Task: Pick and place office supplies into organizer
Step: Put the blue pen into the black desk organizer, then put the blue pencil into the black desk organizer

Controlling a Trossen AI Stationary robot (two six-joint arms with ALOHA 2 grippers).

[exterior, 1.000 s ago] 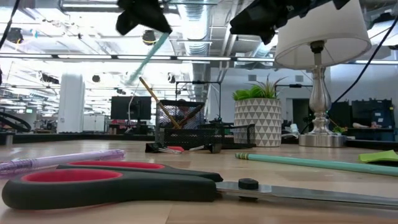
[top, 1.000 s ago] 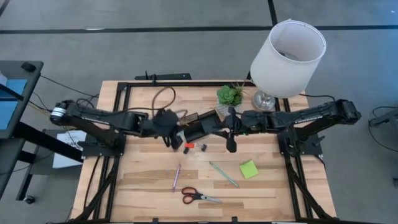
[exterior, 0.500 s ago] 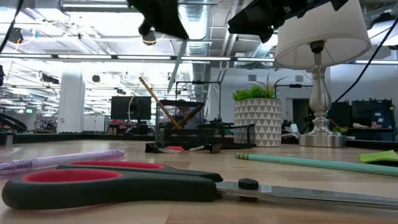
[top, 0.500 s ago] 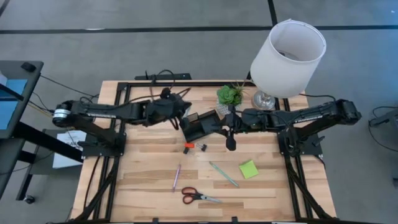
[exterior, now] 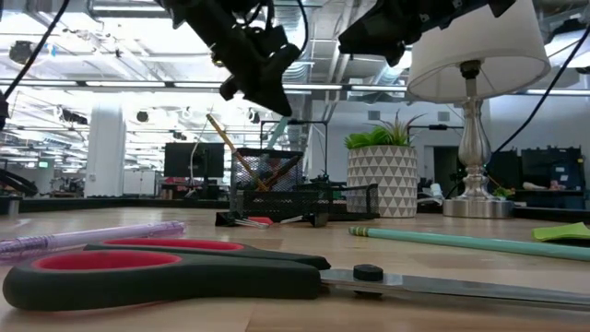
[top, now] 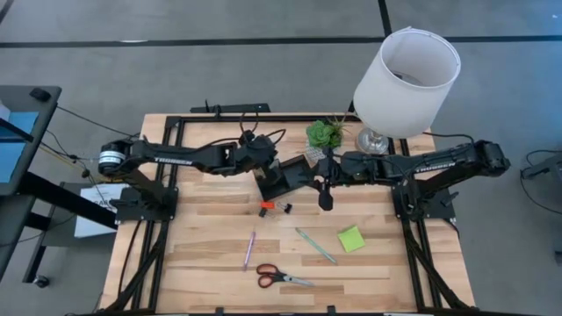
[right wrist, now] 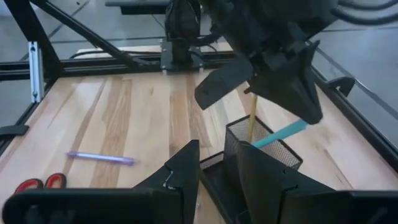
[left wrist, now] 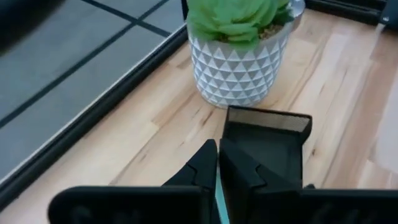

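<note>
The black mesh organizer (top: 279, 181) (exterior: 295, 195) stands at mid-table with a brown pencil (right wrist: 251, 122) upright in its cup (right wrist: 264, 149). My left gripper (top: 263, 168) (right wrist: 308, 117) hovers over that cup, shut on a teal pen (right wrist: 280, 134). My right gripper (top: 309, 180) (right wrist: 219, 165) is at the organizer's right side, fingers apart with nothing between them. On the near half of the table lie the red-handled scissors (top: 281, 277), a purple pen (top: 249, 250), a teal pencil (top: 314, 246), the lime sticky pad (top: 351, 238) and a small orange item (top: 263, 209). My left gripper pinches the teal pen near its upper end (right wrist: 298, 127) between its two shut fingers, a teal sliver (left wrist: 218, 200) showing between them. The fingers slant down from the table's left. The pen hangs tilted below them, its lower end (right wrist: 256, 144) inside the organizer's mesh cup.
A potted plant (top: 323, 133) (left wrist: 239, 56) stands just behind the organizer, and a lamp with a white shade (top: 406, 79) at the far right. A small black clip (top: 286, 208) lies beside the orange item. Bare wood lies at the near left.
My left gripper has moved toward the table's right, over the organizer, and come down, rolling as it went. The teal pen it carries is still tilted, and its lower end now reaches into the mesh cup. My right gripper has kept still.
</note>
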